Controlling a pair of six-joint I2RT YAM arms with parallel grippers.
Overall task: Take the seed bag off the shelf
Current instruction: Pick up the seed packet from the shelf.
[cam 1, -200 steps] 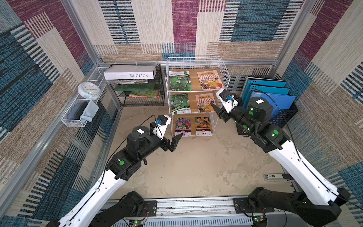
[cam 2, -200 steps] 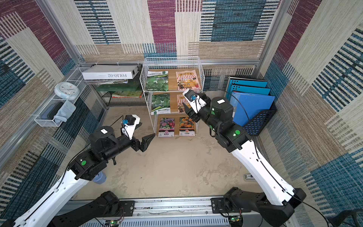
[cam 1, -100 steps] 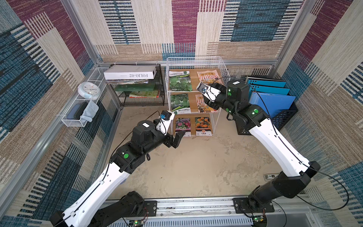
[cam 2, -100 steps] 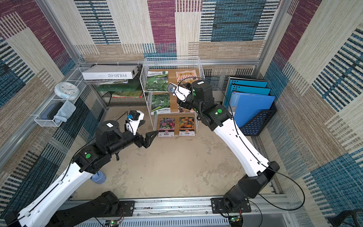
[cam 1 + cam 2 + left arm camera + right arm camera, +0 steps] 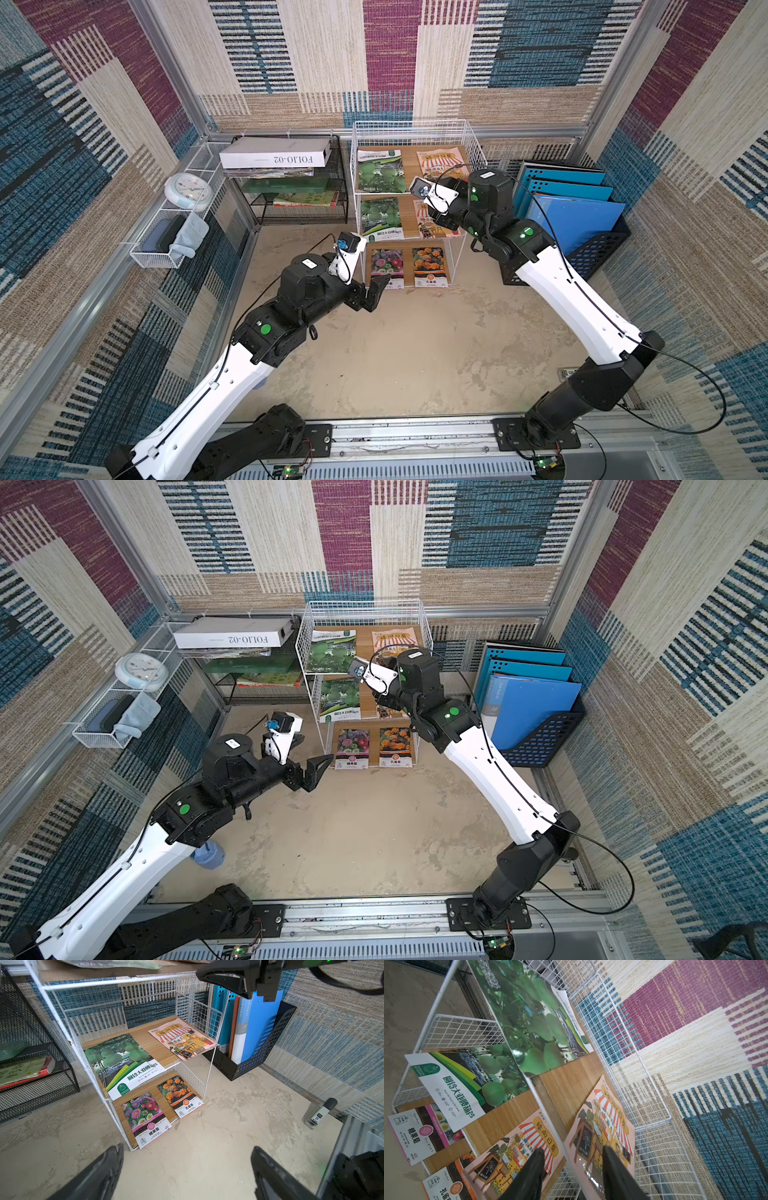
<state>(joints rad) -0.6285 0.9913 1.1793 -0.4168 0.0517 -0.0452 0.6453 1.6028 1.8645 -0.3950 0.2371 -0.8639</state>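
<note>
High over the table (image 5: 218,1126), the left gripper (image 5: 187,1149) hung with its jaws spread wide, short of the shelf's bottom tier. Higher up, the right gripper (image 5: 573,1149) stood at the top tier of the shelf (image 5: 409,162), jaws parted, pinching nothing, straddling the front wire (image 5: 550,1122). Closing there risked clamping the wire, or catching the matching bag (image 5: 182,1039) one tier down. A flat, glossy packet could also slip free. The seed bag (image 5: 604,1124) lay flat on the top board's right side: thin, pink, shiny, printed with a striped market stall, its near edge at the front wire.
</note>
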